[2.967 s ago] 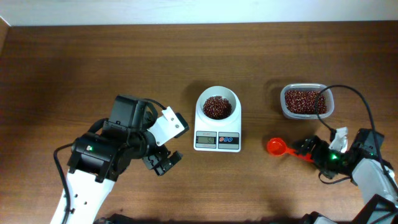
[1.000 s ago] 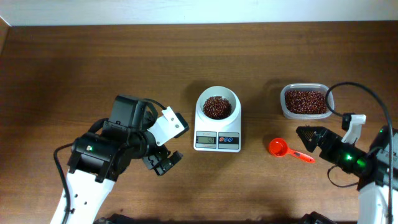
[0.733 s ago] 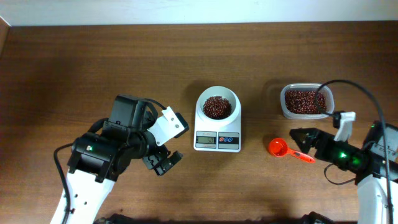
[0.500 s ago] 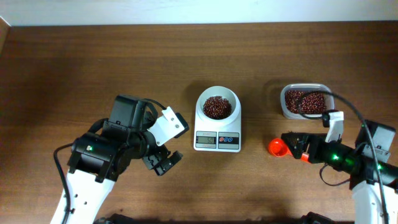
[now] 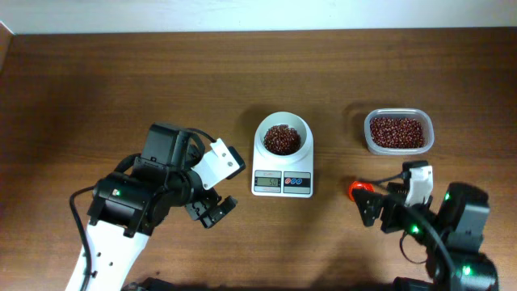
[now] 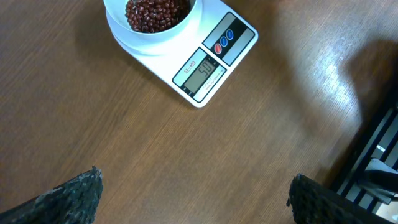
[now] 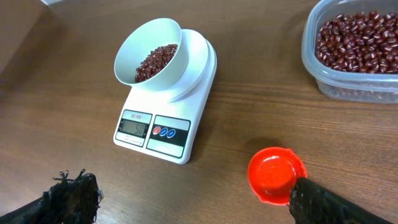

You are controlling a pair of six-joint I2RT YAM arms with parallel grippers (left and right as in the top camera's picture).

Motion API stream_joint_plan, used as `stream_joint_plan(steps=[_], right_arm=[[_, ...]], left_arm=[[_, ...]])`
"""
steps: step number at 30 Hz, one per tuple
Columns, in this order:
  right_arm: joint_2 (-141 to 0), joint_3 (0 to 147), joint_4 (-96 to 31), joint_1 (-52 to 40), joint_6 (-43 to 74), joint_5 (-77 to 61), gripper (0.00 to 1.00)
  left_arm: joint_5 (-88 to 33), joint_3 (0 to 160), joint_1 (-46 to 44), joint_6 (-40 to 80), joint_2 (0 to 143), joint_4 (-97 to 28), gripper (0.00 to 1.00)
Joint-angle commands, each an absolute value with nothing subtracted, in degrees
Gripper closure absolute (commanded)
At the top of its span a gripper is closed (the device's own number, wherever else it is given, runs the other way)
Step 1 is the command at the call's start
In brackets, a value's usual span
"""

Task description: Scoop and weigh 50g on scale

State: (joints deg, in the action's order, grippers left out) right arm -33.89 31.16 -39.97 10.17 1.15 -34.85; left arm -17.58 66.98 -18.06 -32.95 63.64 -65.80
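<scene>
Jaws gape empty on the left gripper [image 6: 194, 180] and right gripper [image 7: 189, 190]. The right, hovering by the orange scoop [image 7: 277, 174], could knock it against the scale [image 7: 155, 134], upsetting the beans' [image 7: 155, 59] weight.

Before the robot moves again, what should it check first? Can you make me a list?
1. There are beans in the bowl on the scale: ok.
2. The display shows about fifty: ok, last digit blurry.
3. The scoop is empty and lying on the table: ok.
4. The left hand is open, holding nothing: ok.
5. The right hand is open over the scoop's handle: ok. Touching it: no.
6. The tub is upright, beans inside: ok.
</scene>
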Motion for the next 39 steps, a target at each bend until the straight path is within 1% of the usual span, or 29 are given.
stream_joint_plan(steps=[1, 4, 10, 11, 15, 22, 26, 34, 39], right_arm=[[-25.5, 26.8, -39.8, 6.7, 3.9, -31.0, 0.01], [-18.5, 23.5, -38.7, 5.4, 3.9, -30.9, 0.01], [-7.3, 17.5, -29.0, 5.2, 4.0, -28.0, 0.01], [-6.0, 16.7, -27.3, 5.1, 5.3, -26.5, 0.01], [-2.6, 14.8, -22.6, 3.7, 18.1, -14.4, 0.01], [-2.0, 13.0, -13.8, 1.4, 18.3, -6.6, 0.01], [-1.4, 10.5, -9.0, 0.8, 18.3, -5.3, 0.01], [-0.2, 7.7, -4.9, 0.8, 18.3, -2.8, 0.01], [-0.2, 6.0, -4.8, 0.8, 18.3, -0.6, 0.01]], left_arm=[[-17.8, 67.8, -17.8, -32.2, 63.0, -65.9, 0.01], [-17.8, 67.8, -17.8, -32.2, 63.0, -65.9, 0.01], [-17.8, 67.8, -17.8, -32.2, 63.0, -65.9, 0.01], [-17.8, 67.8, -17.8, -32.2, 63.0, -65.9, 0.01], [-17.8, 67.8, -17.8, -32.2, 63.0, -65.9, 0.01], [-17.8, 67.8, -17.8, -32.2, 63.0, -65.9, 0.01], [-17.8, 67.8, -17.8, -32.2, 63.0, -65.9, 0.01], [-17.8, 67.8, -17.8, -32.2, 63.0, -65.9, 0.01], [-17.8, 67.8, -17.8, -32.2, 63.0, -65.9, 0.01]])
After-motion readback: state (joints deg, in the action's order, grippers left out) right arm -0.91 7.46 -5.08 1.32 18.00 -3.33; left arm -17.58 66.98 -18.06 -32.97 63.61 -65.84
